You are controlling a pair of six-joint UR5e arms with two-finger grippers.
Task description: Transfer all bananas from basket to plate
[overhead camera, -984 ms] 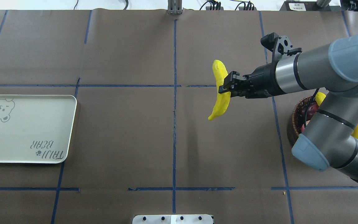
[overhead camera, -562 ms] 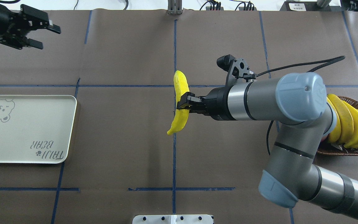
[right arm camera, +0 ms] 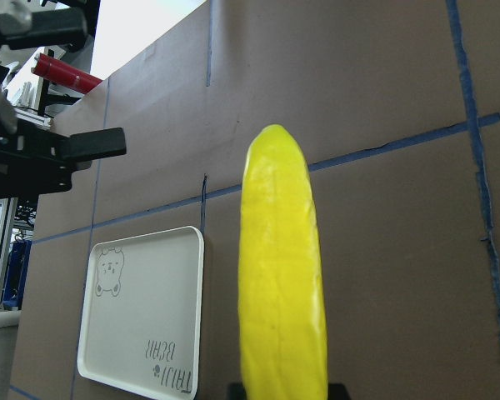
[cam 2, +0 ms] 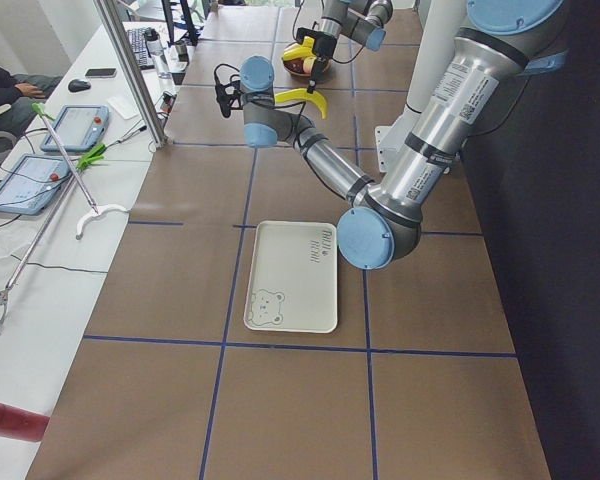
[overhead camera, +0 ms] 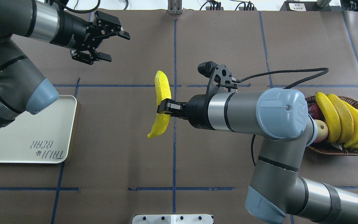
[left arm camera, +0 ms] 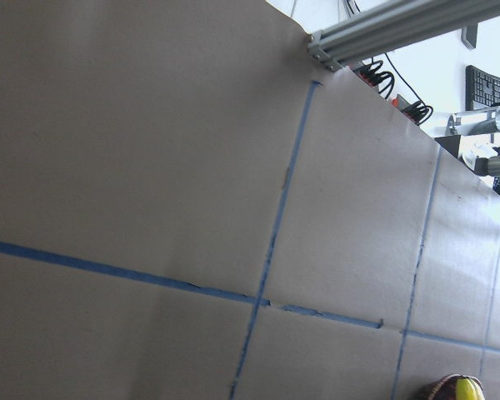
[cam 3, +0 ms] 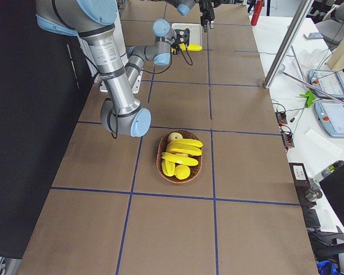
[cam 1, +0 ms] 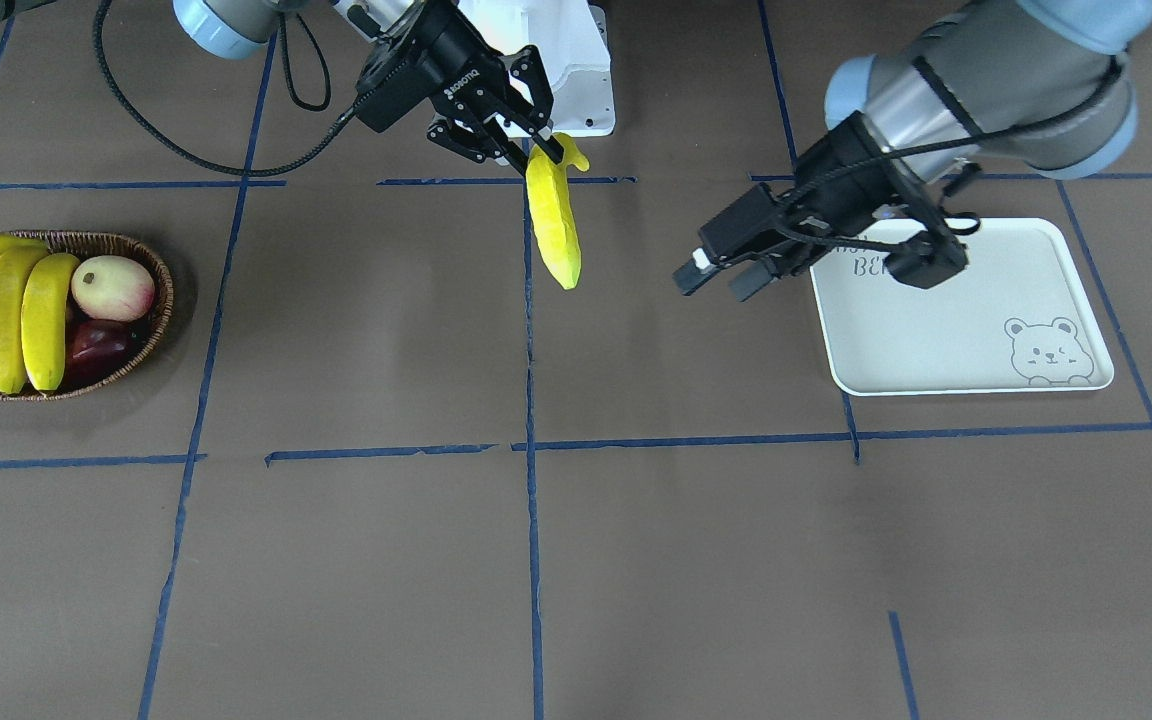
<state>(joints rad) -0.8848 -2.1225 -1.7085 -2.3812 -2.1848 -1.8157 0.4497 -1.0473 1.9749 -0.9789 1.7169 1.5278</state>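
Observation:
My right gripper (overhead camera: 163, 109) is shut on a yellow banana (overhead camera: 162, 90), held in the air over the table's centre line; the same banana (cam 1: 553, 225) hangs below the gripper (cam 1: 539, 140) in the front-facing view. More bananas (overhead camera: 343, 119) lie in the wicker basket (overhead camera: 340, 151) at the far right. The white plate (overhead camera: 26, 140) rests at the left edge with nothing on it. My left gripper (overhead camera: 117, 46) is open and holds nothing, up over the far left of the table, left of the held banana; it (cam 1: 718, 284) hovers just beside the plate (cam 1: 936, 330).
A pink-white peach (cam 1: 113, 285) and a dark red fruit (cam 1: 96, 340) share the basket (cam 1: 154, 262) with the bananas. Blue tape lines cross the brown table cover. A white mount plate (overhead camera: 172, 219) sits at the near edge.
My right gripper has carried the banana leftward from the right half to the centre line. The left arm has swung in from the far left, its open gripper now closer to the middle.

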